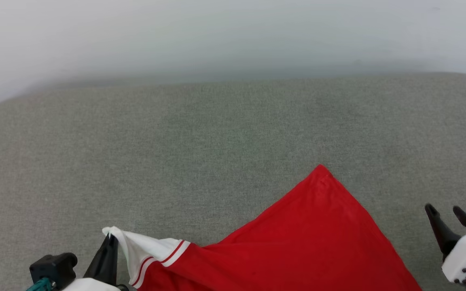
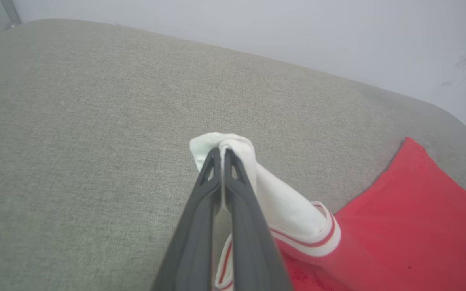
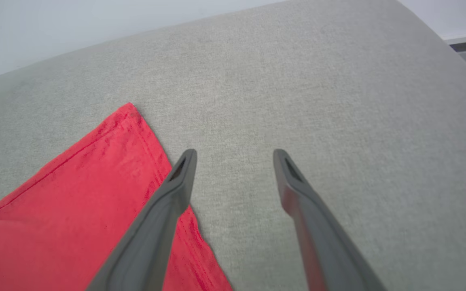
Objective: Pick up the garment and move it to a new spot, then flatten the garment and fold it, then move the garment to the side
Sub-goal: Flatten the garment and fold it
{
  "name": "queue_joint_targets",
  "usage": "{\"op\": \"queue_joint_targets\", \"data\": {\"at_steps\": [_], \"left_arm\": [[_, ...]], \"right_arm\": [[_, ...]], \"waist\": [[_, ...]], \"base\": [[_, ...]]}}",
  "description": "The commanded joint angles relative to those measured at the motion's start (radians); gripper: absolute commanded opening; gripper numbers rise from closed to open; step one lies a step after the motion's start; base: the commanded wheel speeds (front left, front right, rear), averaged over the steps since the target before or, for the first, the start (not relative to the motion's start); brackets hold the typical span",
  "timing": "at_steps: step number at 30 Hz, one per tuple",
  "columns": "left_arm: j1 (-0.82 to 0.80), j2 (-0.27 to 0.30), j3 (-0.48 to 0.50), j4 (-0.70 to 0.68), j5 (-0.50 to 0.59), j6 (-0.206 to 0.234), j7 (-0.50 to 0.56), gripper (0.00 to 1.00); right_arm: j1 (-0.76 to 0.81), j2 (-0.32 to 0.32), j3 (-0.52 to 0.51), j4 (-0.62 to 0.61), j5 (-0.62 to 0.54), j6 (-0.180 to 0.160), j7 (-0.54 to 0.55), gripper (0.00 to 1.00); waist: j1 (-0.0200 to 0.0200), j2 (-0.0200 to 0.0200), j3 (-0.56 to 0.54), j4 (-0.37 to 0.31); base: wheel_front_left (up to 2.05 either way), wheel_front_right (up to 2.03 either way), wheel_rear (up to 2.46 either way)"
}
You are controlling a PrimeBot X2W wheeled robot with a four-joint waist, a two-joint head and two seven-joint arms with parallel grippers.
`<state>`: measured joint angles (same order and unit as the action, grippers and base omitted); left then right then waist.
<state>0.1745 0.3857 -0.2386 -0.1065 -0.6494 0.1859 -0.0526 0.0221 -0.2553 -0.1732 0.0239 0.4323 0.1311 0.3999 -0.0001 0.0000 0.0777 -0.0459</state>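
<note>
The garment [image 1: 310, 234] lies on the grey fabric surface at the bottom middle of the head view, a red corner pointing away from me; its chest lettering is hidden. My left gripper [image 1: 109, 238] is shut on the end of its white sleeve [image 2: 233, 145], which has red-and-white striped trim [image 2: 322, 238], and holds the sleeve pulled out to the left. My right gripper [image 1: 445, 210] stands open to the right of the red cloth [image 3: 75, 194], nothing between its fingers [image 3: 182, 169], just beside the garment's right edge.
The grey upholstered surface [image 1: 217, 133] stretches wide ahead of the garment, with rounded corners at the far left and far right. A pale wall [image 1: 233, 32] rises behind its far edge.
</note>
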Motion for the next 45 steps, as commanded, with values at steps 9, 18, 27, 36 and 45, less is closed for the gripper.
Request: {"op": "queue_joint_targets", "data": {"at_steps": [9, 18, 27, 36, 45], "left_arm": [[-0.154, -0.01, -0.026, -0.043, 0.028, -0.033, -0.02, 0.0], [-0.284, -0.041, -0.07, -0.012, 0.047, -0.081, -0.051, 0.0], [-0.303, -0.055, -0.079, 0.04, 0.032, -0.096, -0.069, 0.0], [-0.313, -0.026, -0.056, 0.079, 0.01, -0.105, -0.054, 0.0], [-0.507, 0.042, -0.016, 0.154, 0.009, -0.132, 0.007, 0.0]], "right_arm": [[-0.347, -0.018, 0.15, 0.125, 0.052, -0.001, 0.22, 1.0], [-0.544, 0.031, 0.237, 0.181, -0.01, -0.001, 0.668, 1.0], [-0.493, 0.067, 0.27, 0.29, -0.029, -0.001, 0.767, 0.0], [-0.538, 0.011, 0.292, 0.224, -0.011, -0.001, 0.649, 0.0], [-0.602, -0.023, 0.246, 0.253, -0.052, -0.001, 0.498, 0.0]], "waist": [[0.0001, 0.0, 0.177, 0.055], [0.0001, 0.0, 0.301, 0.133], [0.0001, 0.0, 0.303, 0.145], [0.0001, 0.0, 0.181, 0.113], [0.0001, 0.0, 0.016, 0.055]], "base": [[0.0, 0.0, 0.0], [0.0, 0.0, 0.0], [0.0, 0.0, 0.0], [0.0, 0.0, 0.0], [0.0, 0.0, 0.0]]}}
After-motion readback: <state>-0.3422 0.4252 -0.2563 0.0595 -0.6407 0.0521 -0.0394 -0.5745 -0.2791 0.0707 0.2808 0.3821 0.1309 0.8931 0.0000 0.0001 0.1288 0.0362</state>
